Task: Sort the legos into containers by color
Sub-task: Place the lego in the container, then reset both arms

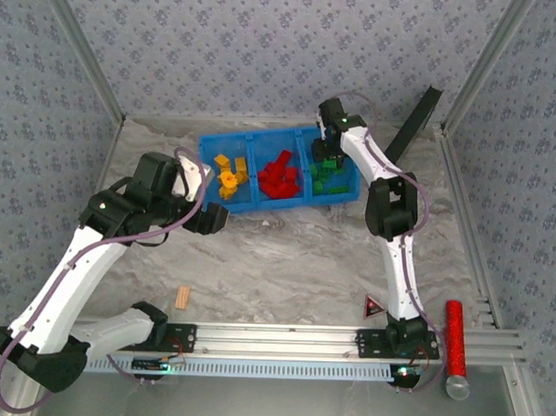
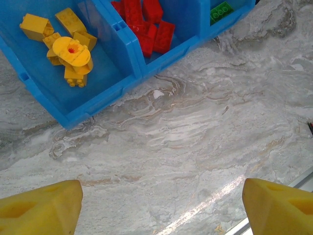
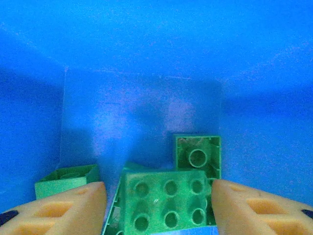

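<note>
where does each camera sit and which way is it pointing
top external: above and behind the robot, looking down on the table, blue bin, left arm and right arm.
left wrist: on the left arm, looking down at bare table and the bin's near wall; open left gripper at the bottom corners.
right wrist: down inside the bin's green compartment, facing its wall; right gripper either side of a green brick.
shared: top external and left wrist both show the yellow legos and red legos.
</note>
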`<state>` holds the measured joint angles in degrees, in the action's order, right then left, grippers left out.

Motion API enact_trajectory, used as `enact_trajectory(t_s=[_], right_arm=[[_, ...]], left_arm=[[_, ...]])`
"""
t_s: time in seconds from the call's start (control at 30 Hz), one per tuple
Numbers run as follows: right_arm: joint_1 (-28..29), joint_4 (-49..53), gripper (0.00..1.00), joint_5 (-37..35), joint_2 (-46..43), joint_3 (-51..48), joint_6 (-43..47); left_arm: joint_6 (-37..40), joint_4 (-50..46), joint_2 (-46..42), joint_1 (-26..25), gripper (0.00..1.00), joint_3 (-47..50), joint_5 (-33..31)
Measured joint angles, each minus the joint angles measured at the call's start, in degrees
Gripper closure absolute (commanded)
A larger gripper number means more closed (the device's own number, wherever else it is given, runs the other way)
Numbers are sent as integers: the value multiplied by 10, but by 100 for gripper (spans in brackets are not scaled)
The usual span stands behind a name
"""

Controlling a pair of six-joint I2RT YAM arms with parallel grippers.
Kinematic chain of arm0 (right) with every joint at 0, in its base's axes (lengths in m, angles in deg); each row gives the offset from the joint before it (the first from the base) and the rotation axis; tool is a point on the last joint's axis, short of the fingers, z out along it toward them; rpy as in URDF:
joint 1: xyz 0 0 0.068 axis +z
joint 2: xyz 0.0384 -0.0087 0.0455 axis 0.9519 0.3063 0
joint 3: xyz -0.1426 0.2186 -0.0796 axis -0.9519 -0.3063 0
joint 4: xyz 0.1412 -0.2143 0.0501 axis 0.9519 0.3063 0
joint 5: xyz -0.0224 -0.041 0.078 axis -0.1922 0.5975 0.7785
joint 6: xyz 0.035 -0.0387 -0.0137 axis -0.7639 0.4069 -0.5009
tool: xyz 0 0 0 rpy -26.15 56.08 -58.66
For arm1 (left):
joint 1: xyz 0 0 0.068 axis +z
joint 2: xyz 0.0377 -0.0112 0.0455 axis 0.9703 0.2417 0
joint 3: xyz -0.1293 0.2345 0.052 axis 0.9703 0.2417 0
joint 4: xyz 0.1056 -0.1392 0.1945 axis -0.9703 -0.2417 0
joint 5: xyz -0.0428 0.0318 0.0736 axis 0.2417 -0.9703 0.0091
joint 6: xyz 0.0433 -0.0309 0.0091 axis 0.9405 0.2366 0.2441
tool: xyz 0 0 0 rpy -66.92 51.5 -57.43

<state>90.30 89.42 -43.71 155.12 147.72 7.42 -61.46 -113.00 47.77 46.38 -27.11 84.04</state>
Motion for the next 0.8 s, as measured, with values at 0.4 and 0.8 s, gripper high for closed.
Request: enact_trajectory(t_s=[0.4,0.8], right_arm=[[-2,0,38,16,-82,-46,4],[-3,-77,0,54,-394,-347,10]], left_arm=[[0,20,-48,0,13,58,-26],[0,188,-184,24,6,229,-237]])
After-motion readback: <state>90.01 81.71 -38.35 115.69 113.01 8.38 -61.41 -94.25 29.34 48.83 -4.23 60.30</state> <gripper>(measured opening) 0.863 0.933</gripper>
